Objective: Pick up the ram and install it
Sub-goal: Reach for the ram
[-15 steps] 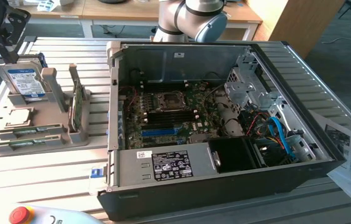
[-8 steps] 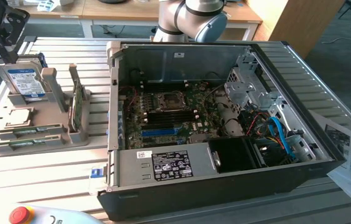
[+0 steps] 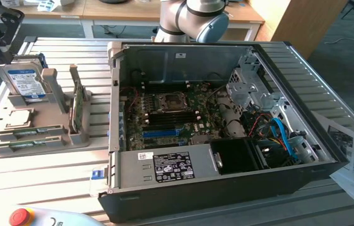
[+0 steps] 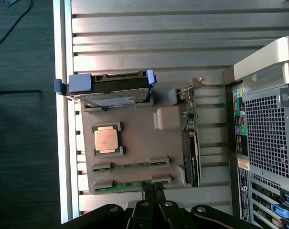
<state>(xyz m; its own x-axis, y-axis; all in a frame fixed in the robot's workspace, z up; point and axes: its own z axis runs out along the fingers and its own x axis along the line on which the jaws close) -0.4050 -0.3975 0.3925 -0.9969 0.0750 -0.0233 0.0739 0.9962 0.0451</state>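
Claw (image 4: 154, 187) is hanging clenched, gripping nothing, high over the grey tray (image 4: 134, 138), its tips lining up with the ram (image 4: 127, 185) in the tray's edge slot. That stick is standing on its long edge, not yet lifted, with a second stick (image 4: 130, 165) just beside it, so pick-up and install are both looking undone. Moving outward, the green card (image 3: 76, 106) and hard drive (image 3: 23, 80) are standing upright near the sticks, crowding that side. Further on, the case's side wall (image 3: 115, 94) is rising between tray and motherboard (image 3: 177, 113), a rim in the way. Inside, the black memory slots (image 3: 172, 118) are looking empty, with open room above them.
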